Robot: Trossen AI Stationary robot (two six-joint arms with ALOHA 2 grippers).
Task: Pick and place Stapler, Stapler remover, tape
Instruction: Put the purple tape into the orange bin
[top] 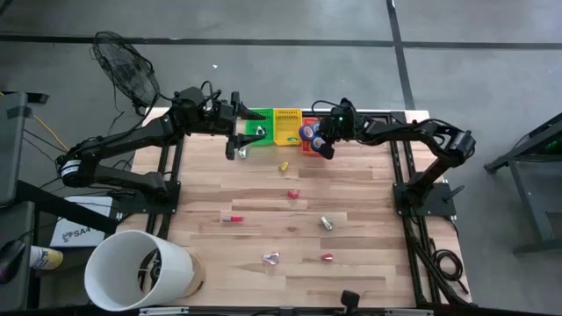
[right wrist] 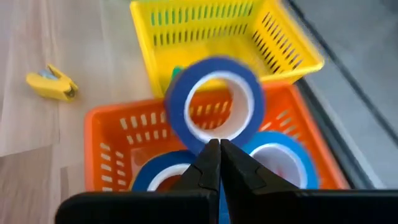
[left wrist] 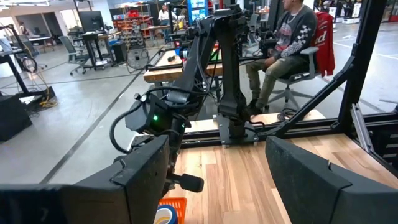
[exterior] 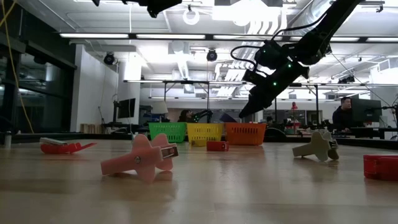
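Right gripper (right wrist: 219,163) hovers over the orange basket (right wrist: 109,134), fingers pressed together on nothing, just by a blue tape roll (right wrist: 214,102), with two more blue rolls (right wrist: 283,155) already lying in that basket. Left gripper (top: 237,133) waits beside the green basket (top: 260,125), on the far side of the yellow basket (top: 287,125) from the orange one, fingers spread and holding nothing. Looks well short of done: this roll is in the basket, but small pieces sit loose on the table (top: 369,202) out from the orange basket, a yellow piece (top: 284,165) nearest, red pieces (top: 293,194) and a silvery piece (top: 326,223) farther out.
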